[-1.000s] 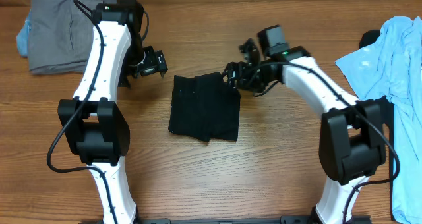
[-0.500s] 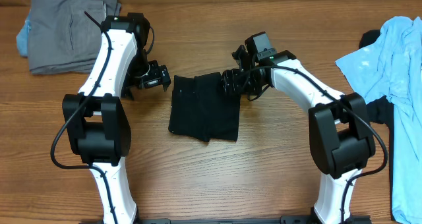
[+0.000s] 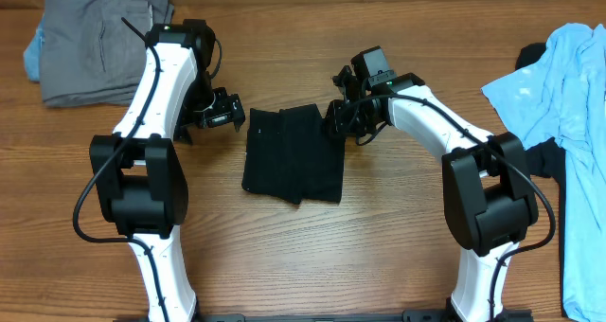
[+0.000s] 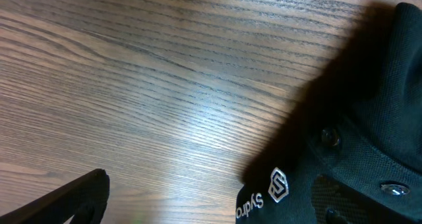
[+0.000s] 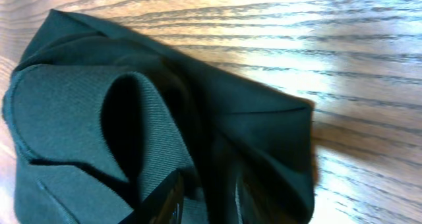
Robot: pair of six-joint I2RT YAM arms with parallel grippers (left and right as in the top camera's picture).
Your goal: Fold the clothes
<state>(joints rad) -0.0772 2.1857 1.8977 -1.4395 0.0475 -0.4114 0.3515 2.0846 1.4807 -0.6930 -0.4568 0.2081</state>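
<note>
- Overhead: the black shirt (image 3: 294,156) lies as a rough folded rectangle in the middle of the counter (image 3: 379,237), between the two arms. The right jaws sit on its far right corner. The left jaws hover just off its far left edge. The grey garments (image 3: 90,43) and the blue garment (image 3: 559,95) are well apart from it, so ignore them.
- Left wrist: the left jaws are spread wide with nothing in them. Both fingers show, one over bare wood, one over the shirt. The shirt's hem with the white logo (image 4: 280,184) and buttons (image 4: 328,136) lies off to one side. I'd come in low on that hem and take every layer.
- Right wrist: the right jaws stand narrow, with a raised ridge of shirt between the closing fingers (image 5: 170,199). It looks bunched and may be the top layer only. I'd confirm the full stack is caught before lifting. Then lift low and level with the left side, or the fold will skew.
</note>
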